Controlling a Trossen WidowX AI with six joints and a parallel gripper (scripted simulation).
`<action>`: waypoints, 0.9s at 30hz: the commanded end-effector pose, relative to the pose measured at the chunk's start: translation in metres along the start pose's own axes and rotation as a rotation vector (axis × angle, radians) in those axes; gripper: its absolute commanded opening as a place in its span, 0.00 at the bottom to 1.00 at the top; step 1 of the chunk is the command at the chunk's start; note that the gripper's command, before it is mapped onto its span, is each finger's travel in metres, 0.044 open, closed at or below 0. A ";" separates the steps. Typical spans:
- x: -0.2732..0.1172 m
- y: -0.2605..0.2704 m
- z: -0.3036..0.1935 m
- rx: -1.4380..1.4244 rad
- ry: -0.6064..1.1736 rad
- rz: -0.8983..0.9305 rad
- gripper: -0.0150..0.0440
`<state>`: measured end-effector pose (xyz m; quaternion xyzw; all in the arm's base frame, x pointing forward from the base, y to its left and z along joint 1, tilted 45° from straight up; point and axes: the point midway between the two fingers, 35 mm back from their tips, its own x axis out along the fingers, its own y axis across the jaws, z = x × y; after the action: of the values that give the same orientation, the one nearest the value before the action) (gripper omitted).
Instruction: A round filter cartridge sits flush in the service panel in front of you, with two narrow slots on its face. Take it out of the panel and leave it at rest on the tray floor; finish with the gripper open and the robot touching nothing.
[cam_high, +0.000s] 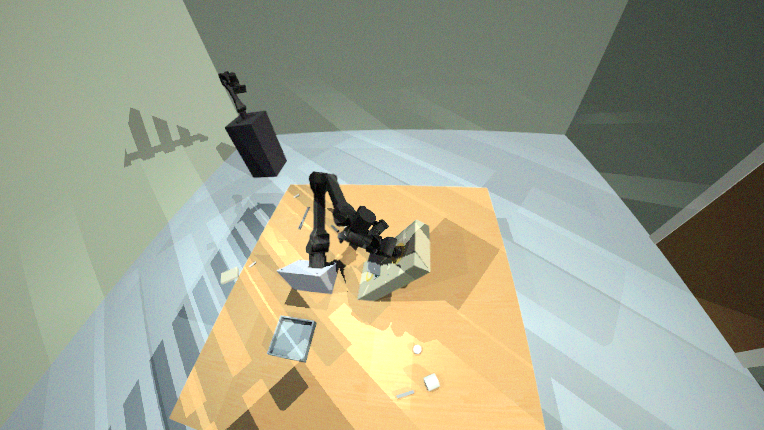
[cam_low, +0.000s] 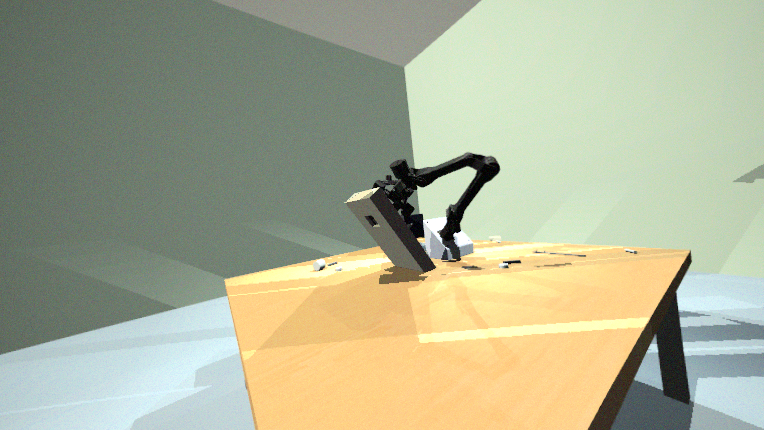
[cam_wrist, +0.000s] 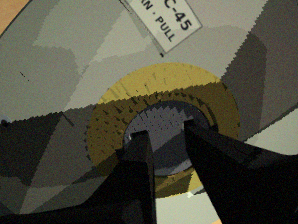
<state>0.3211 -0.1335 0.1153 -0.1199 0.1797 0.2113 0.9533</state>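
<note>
End effector (cam_high: 396, 251) (cam_low: 398, 200) (cam_wrist: 164, 133) partly open, clamped on filter cartridge (cam_wrist: 167, 152) in tilted panel (cam_high: 422, 256) (cam_low: 392, 235), inward of counter's (cam_high: 470, 331) (cam_low: 427, 363) right edge in top view.

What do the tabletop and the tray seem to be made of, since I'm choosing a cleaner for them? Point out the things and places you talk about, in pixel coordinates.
The broad orange-tan tabletop (cam_high: 470, 331) (cam_low: 331, 341) looks like satin-finished wood or wood laminate: faint grain lines show. The shallow blue-grey rectangular tray (cam_high: 273, 338) could be smooth plastic or painted metal; its even colour leaves that open.
</note>
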 end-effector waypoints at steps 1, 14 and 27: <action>-0.009 -0.002 -0.002 -0.003 0.015 0.001 0.25; -0.065 -0.001 -0.002 -0.031 0.012 0.001 0.25; -0.069 0.021 -0.013 -0.034 0.008 -0.002 0.25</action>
<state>0.2532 -0.1476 0.1304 -0.1319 0.1834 0.2139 0.9504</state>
